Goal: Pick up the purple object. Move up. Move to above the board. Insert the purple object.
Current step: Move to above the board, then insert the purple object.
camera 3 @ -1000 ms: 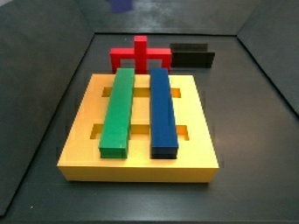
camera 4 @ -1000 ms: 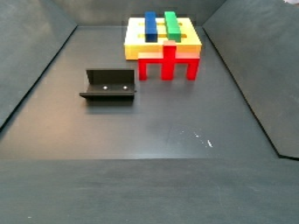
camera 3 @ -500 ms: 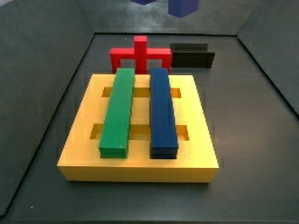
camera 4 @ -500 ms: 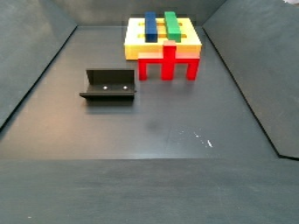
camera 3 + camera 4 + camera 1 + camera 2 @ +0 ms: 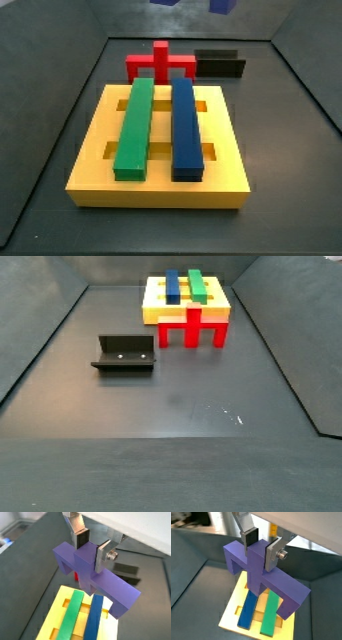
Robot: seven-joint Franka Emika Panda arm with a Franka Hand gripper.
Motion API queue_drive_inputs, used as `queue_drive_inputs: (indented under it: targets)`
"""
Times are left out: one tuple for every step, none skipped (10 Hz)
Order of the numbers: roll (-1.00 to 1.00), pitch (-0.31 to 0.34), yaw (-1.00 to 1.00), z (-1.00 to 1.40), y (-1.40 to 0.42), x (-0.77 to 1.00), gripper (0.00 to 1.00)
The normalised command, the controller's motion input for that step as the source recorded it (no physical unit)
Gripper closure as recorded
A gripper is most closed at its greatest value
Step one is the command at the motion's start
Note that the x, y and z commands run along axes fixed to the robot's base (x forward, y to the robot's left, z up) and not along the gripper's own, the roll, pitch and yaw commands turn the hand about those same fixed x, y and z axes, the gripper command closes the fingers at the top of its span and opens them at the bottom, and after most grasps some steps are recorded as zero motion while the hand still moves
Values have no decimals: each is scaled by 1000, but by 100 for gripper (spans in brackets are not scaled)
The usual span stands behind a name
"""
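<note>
My gripper point(image 5: 92, 549) is shut on the central upright of the purple object point(image 5: 100, 582), holding it in the air above the board point(image 5: 50, 619). Both wrist views show this grip point(image 5: 261, 547), with the crossbar and legs of the purple object point(image 5: 271, 577) hanging over the board point(image 5: 234, 614). The yellow board point(image 5: 227, 125) carries a long green bar point(image 5: 134, 125) and a long blue bar point(image 5: 185, 125). In a side view only bits of the purple object point(image 5: 222, 5) show at the top edge, and the gripper is out of view. The board also shows in a side view point(image 5: 154, 301).
A red cross-shaped block point(image 5: 160, 62) stands against the board's far side and shows in a side view point(image 5: 194, 328). The dark fixture point(image 5: 124, 353) stands on the floor apart from the board and shows behind it point(image 5: 221, 62). Dark walls enclose the floor.
In a side view the purple bits at the top edge have shifted rightward and slightly up. The board, red block and fixture have not moved.
</note>
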Motion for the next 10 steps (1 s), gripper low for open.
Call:
queue_drive_inputs:
  targets:
    - [65, 141, 1000, 19, -36, 71, 100]
    - [82, 175, 1000, 22, -34, 72, 100]
    - [100, 212, 1000, 25, -34, 73, 100]
    - [116, 244, 1000, 27, -34, 77, 100]
    - [113, 226, 593, 32, -38, 89, 100]
    - [109, 205, 415, 27, -37, 92, 100]
    - [0, -19, 0, -34, 0, 0, 100]
    - [-156, -227, 0, -377, -111, 0, 100]
    - [-163, -240, 6, -509, -311, 0, 100]
    - [-186, -196, 103, -511, -329, 0, 100]
